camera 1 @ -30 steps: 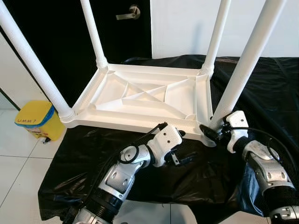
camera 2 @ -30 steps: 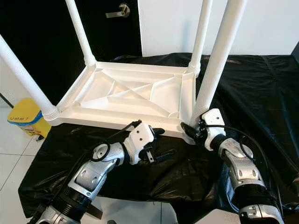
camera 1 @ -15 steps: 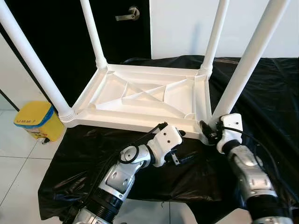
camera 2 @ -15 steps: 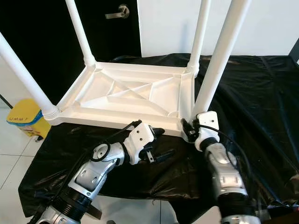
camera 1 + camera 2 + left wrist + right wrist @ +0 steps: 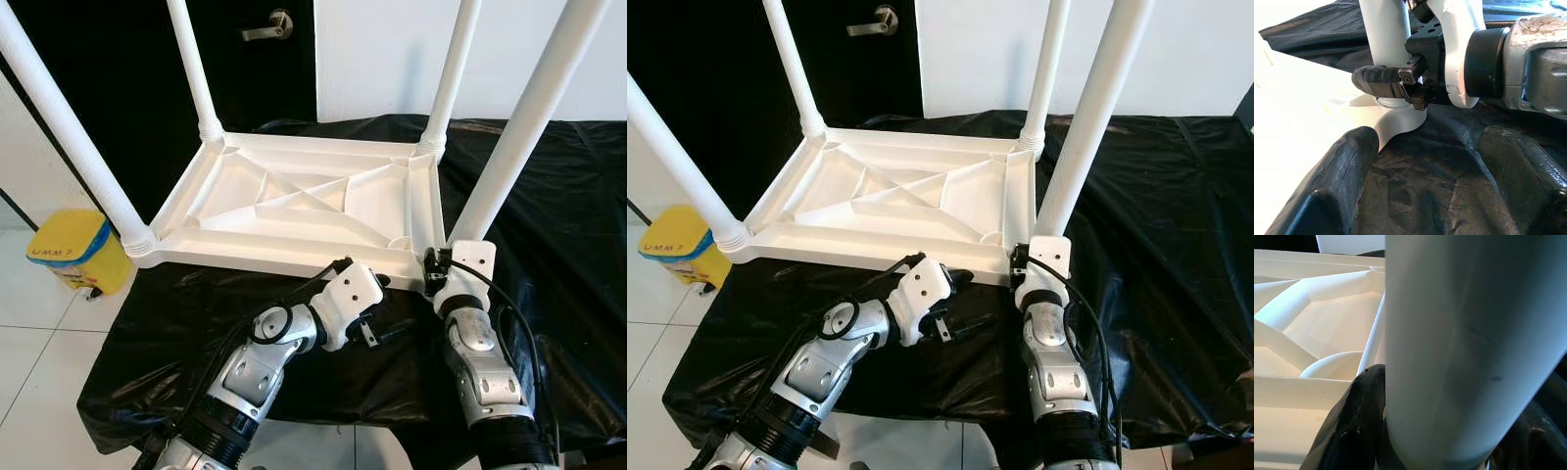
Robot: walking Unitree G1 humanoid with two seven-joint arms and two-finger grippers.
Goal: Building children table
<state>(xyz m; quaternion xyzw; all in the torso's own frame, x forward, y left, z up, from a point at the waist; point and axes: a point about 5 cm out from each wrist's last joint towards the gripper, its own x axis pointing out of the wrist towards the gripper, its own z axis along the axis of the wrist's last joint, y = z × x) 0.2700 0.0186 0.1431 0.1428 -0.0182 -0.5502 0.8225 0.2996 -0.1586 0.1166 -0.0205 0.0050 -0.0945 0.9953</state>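
The white children's table [image 5: 294, 201] lies upside down on a black cloth [image 5: 558, 196], its legs pointing up. My right gripper [image 5: 438, 266] sits at the base of the near right leg [image 5: 519, 127], where the leg meets the table corner. In the right wrist view the leg [image 5: 1464, 347] stands between its two black fingers [image 5: 1352, 421], which press against it. My left gripper [image 5: 387, 308] hovers open just in front of the table's near edge, low over the cloth. The left wrist view looks at the right gripper [image 5: 1386, 81] and that leg [image 5: 1383, 29].
A yellow bin [image 5: 73, 253] stands on the white tiled floor to the left. A dark door with a lever handle [image 5: 269, 27] is behind the table. The black cloth stretches well to the right of the table.
My right forearm has swung leftward and now stands almost straight below the near right corner, while its gripper stays at the leg's base. The left arm has not moved.
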